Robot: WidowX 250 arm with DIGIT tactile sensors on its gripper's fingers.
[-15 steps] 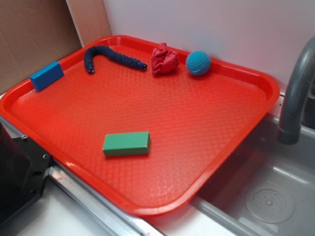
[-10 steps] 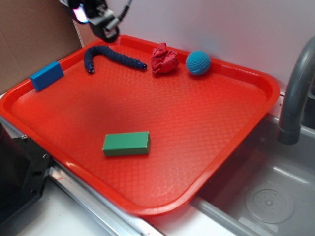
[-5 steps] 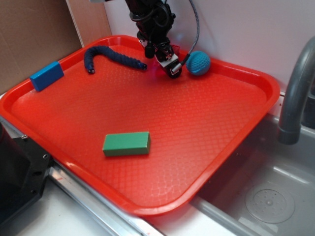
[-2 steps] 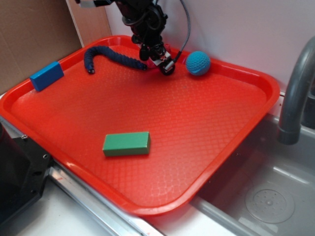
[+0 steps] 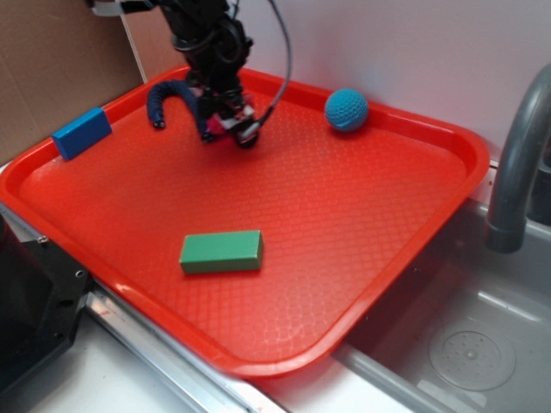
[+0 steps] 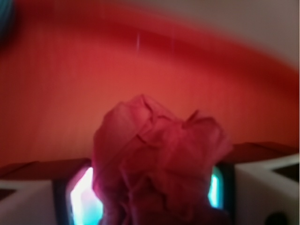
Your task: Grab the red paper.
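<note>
The red paper (image 6: 154,159) is a creased wad, and in the wrist view it fills the space between my two fingers (image 6: 77,197). In the exterior view my gripper (image 5: 228,131) hangs over the back-left part of the red tray (image 5: 448,163), pointing down. Only a small pinkish-red bit of the red paper (image 5: 220,131) shows between its tips. The gripper is shut on the wad. Whether the wad touches the tray floor, I cannot tell.
A dark blue braided rope (image 5: 162,96) lies just left of the gripper. A blue ball (image 5: 346,110) sits at the tray's back rim, a blue block (image 5: 82,132) at its left rim, a green block (image 5: 220,251) towards the front. A grey faucet (image 5: 516,163) and a sink (image 5: 469,348) stand to the right.
The gripper came down on the red paper near the blue ball and shut on it. It has since carried the wad left and forward, beside the rope's end.
</note>
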